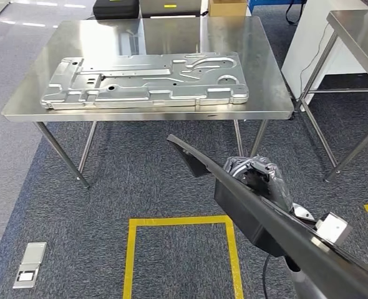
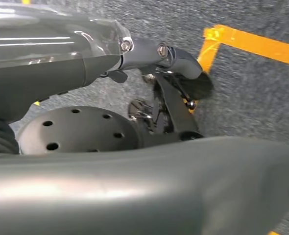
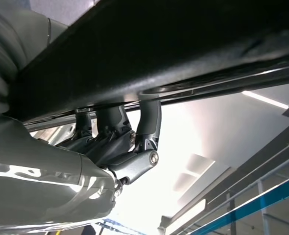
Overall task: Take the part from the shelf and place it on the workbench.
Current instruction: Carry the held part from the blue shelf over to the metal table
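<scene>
A long black part (image 1: pixel 267 218), a narrow curved strip with a boxy block under it, runs from the picture's middle down to the lower right corner. My right hand (image 1: pixel 257 177) grips it from beneath, in front of the workbench (image 1: pixel 173 37). Up close, that right hand (image 3: pixel 113 147) has its fingers (image 3: pixel 150 122) pressed up against the black part (image 3: pixel 154 49). A big stamped silver panel (image 1: pixel 144 81) lies across the steel workbench. My left hand (image 2: pixel 165 83) hangs over the carpet with nothing in it, thumb and fingers apart.
A yellow taped square (image 1: pixel 182 221) marks the carpet between me and the bench. A second steel table (image 1: pixel 361 31) stands at the right. A metal floor socket (image 1: pixel 30 265) sits at lower left. Cases and a cardboard box (image 1: pixel 227 6) stand behind the bench.
</scene>
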